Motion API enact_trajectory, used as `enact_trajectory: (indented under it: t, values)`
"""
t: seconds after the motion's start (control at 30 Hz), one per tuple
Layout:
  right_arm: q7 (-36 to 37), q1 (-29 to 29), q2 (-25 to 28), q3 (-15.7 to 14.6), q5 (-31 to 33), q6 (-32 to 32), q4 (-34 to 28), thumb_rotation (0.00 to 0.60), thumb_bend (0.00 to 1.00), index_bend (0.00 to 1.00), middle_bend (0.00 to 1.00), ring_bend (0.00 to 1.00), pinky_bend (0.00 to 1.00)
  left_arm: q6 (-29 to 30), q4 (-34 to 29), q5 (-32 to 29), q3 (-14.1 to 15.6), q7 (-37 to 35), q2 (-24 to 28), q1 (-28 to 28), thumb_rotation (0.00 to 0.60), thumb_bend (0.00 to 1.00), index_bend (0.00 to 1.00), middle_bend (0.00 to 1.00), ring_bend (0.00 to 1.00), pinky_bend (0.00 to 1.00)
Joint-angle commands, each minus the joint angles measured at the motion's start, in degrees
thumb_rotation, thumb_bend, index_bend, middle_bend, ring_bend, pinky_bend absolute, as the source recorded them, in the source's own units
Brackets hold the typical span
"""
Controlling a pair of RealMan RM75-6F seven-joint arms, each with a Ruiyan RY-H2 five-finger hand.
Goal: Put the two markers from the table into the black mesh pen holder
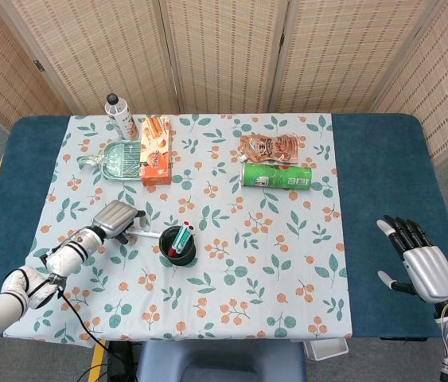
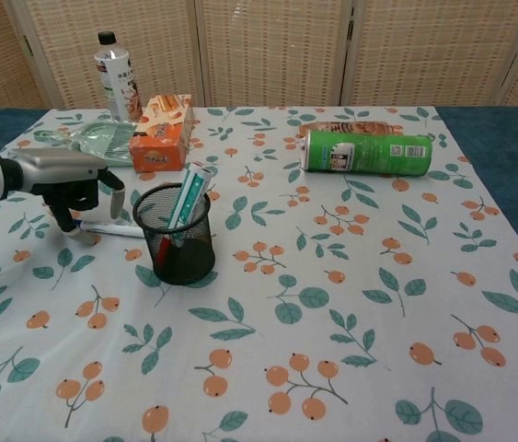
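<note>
A black mesh pen holder (image 1: 178,246) (image 2: 177,237) stands left of the table's middle, with a red marker (image 2: 162,249) and a green-and-white tube (image 2: 188,198) inside. A white marker (image 1: 147,233) (image 2: 114,229) lies flat on the cloth just left of the holder. My left hand (image 1: 118,217) (image 2: 71,185) hovers over that marker's left end with its fingers curled down around it; the tips hide the end, so contact is unclear. My right hand (image 1: 419,267) hangs with fingers spread, holding nothing, over the table's blue right side; only the head view shows it.
At the back left stand a bottle (image 1: 118,114) (image 2: 116,72), an orange box (image 1: 154,150) (image 2: 161,134) and a green tray (image 1: 122,159). A green can (image 1: 276,174) (image 2: 366,152) lies on its side in front of a snack pouch (image 1: 269,147).
</note>
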Motion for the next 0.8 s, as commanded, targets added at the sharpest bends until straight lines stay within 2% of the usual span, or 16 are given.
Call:
enact_trajectory:
  t: [0.03, 0.27, 0.6, 0.8]
  values:
    - [0.20, 0.14, 0.03, 0.09, 0.21, -0.28, 0.15, 0.600, 0.25, 0.00, 0.00, 0.00, 0.00, 0.23, 1.97, 0.92, 0.94, -2.04, -1.17, -0.64, 0.600, 0.27, 0.49, 0.96, 1.00, 1.00]
    - [0.74, 0.27, 0.16, 0.22, 0.26, -0.30, 0.24, 0.600, 0.25, 0.00, 0.00, 0.00, 0.00, 0.49, 4.08, 1.71, 2.14, -4.38, -2.28, -1.19, 0.600, 0.35, 0.51, 0.96, 1.00, 1.00]
    - [0.87, 0.05, 0.20, 0.32, 0.24, 0.29, 0.39, 0.600, 0.25, 0.00, 0.00, 0.00, 0.00, 0.51, 6.13, 1.91, 3.21, -5.75, -3.63, -1.43, 0.600, 0.36, 0.53, 0.96, 1.00, 1.00]
    - [0.92, 0.03, 0.14, 0.44, 0.42, 0.34, 0.62, 0.600, 0.25, 0.00, 0.00, 0.00, 0.00, 0.57, 7.11, 1.94, 3.67, -6.72, -4.29, -1.47, 0.600, 0.36, 0.58, 0.97, 1.00, 1.00]
